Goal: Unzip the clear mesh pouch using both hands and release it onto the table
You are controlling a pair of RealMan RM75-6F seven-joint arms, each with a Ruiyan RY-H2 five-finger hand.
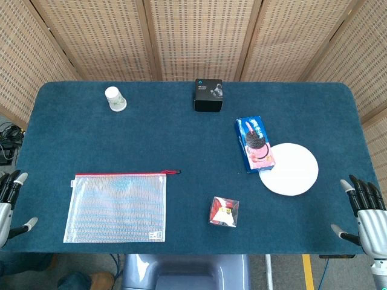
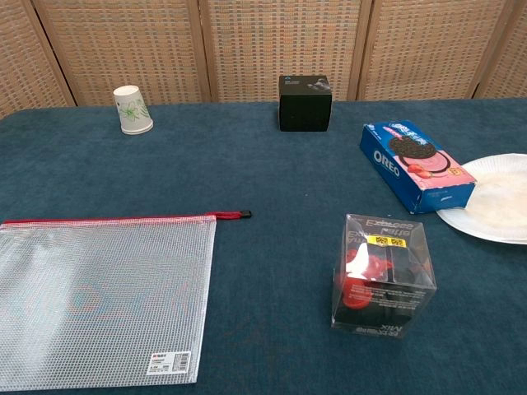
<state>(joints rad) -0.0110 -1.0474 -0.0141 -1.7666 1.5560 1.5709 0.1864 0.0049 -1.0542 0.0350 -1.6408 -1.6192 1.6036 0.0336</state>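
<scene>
Pouch [image 1: 115, 207] flat — hands [image 1: 11, 202] [image 1: 367, 211] at edges

I see pouch [image 1: 115, 207] [image 2: 103, 300]: clear mesh, red zipper [image 1: 124, 174] [image 2: 115, 219] along far edge, shut, pull [image 1: 175, 172] [image 2: 240, 215] at right end. Lies flat, table's near-left area.

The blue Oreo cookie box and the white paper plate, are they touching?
Touching. In the head view, the blue Oreo cookie box has its near corner lying over the rim of the white paper plate, no gap.
</scene>
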